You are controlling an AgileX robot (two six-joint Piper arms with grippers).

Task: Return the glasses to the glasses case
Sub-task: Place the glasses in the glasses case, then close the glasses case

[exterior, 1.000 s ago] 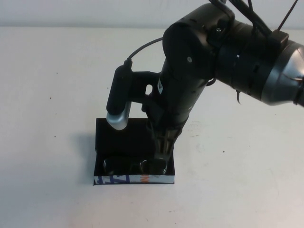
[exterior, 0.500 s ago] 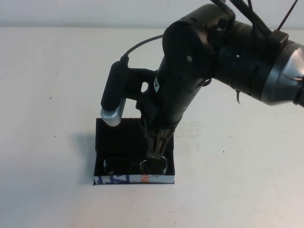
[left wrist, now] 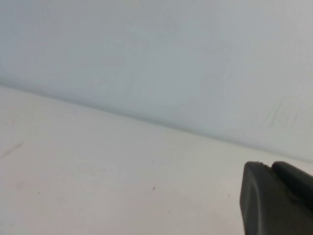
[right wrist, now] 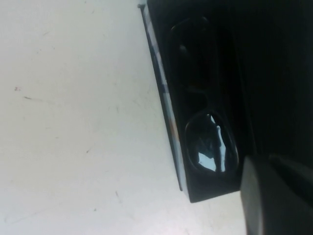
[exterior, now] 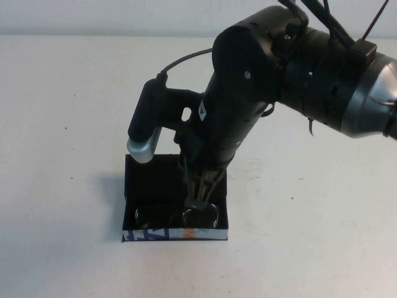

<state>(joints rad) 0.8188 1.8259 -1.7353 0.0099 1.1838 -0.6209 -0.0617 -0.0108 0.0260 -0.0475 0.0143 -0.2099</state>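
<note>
The black glasses case lies open on the white table, its blue, white and orange front edge towards me. The dark glasses lie inside along that front edge. My right gripper points down well above the right lens, shut and empty. In the right wrist view the glasses lie in the case beside the patterned edge, and the right gripper shows at the corner. My left gripper is shut and empty over bare table, outside the high view.
The white table lies bare round the case on all sides. The bulky right arm reaches in from the far right and hides the table behind the case. A pale wall runs along the table's far edge.
My right gripper has shifted a little over the right lens and tilted towards the left. The glasses and case have not moved.
</note>
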